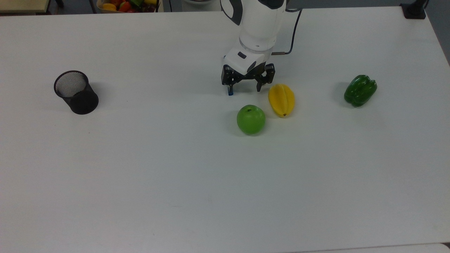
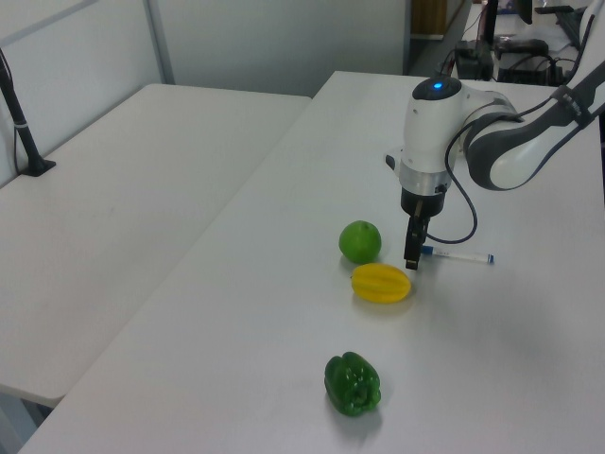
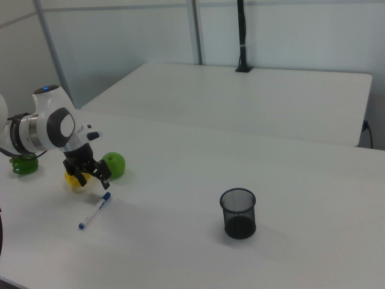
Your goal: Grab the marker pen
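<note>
White tables (image 1: 140, 175), two. Franka arm, one; gripper (image 1: 245, 89) fingers spread wide, nothing held, low over table. Black mesh cup (image 1: 76, 92), one, well apart at top view's left. Green bell pepper (image 1: 360, 90), one. Green apple (image 1: 251, 119), one; yellow starfruit (image 1: 281, 99), one, both just beside gripper. Marker pen (image 3: 95, 211), one, lies flat at fingertips. Likely light, stiff, smooth, prone to roll; pinch mid-barrel, across its width.

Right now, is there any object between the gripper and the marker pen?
Nothing visible does. The gripper, jaws open, hangs just above the capped end of the marker pen; the yellow fruit and green apple sit aside.
</note>
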### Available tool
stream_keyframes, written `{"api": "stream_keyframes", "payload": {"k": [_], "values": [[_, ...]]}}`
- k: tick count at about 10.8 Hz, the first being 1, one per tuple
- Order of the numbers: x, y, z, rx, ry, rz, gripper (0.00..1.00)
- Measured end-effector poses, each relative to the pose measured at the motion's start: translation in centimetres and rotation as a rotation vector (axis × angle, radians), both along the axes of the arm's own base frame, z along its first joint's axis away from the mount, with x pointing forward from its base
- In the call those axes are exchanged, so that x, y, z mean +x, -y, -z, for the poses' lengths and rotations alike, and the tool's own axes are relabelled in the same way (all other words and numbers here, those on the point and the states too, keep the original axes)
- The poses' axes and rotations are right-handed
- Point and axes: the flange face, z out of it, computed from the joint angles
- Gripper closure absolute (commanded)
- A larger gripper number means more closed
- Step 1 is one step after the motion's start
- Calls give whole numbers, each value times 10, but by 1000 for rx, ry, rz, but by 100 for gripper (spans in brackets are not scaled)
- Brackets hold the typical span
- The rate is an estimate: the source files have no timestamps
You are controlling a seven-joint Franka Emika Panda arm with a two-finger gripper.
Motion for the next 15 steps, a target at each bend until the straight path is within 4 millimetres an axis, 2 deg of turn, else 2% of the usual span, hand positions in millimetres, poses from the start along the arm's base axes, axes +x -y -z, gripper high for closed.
{"api": "stream_keyframes", "payload": {"k": [3, 5, 6, 8, 10, 11, 13, 15], "values": [[5, 0, -18, 0, 21, 5, 0], [7, 5, -46, -20, 22, 23, 0], [9, 11, -70, -28, 16, 50, 0], [11, 30, -138, -1, -11, 147, 0], [6, 64, -209, 21, -45, 245, 0], [3, 76, -238, 20, -54, 272, 0], [-5, 94, -284, 14, -61, 310, 0], [-12, 116, -313, 33, -61, 354, 0]]}}
